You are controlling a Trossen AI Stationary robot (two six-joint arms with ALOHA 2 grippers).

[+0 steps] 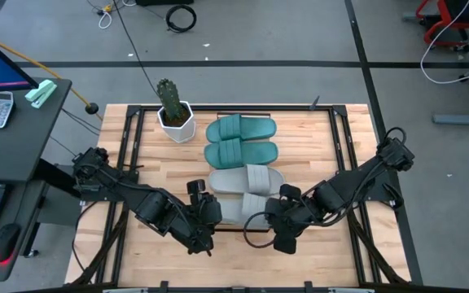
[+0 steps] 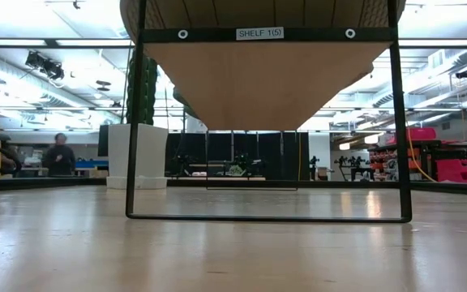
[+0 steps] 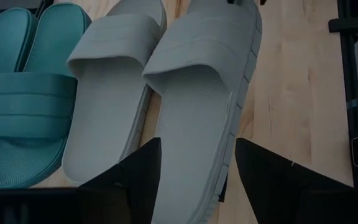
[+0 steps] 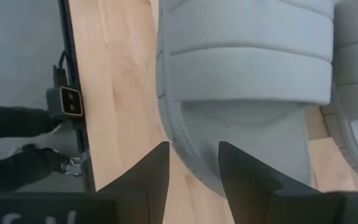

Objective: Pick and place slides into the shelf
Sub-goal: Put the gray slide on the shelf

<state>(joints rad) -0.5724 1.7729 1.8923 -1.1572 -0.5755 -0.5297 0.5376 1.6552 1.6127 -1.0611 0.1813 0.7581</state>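
Large light-wood plank tabletop [image 1: 344,163] w/ black frame carries the long narrow light-wood shelf board [image 1: 295,126], on which all four foam slides lie side by side: two teal green ribbed-strap sandals [image 1: 241,140] toward the cactus end, two light grey ones [image 1: 247,191] next to them. Dark left gripper [image 3: 197,177] sits at one end of the outermost grey slide [image 3: 201,93], jaws apart w/ the sole's edge between the tips, not clamped. Dark right gripper [image 4: 194,174] is at its opposite end, fingers straddling the rim; can't tell if gripping.
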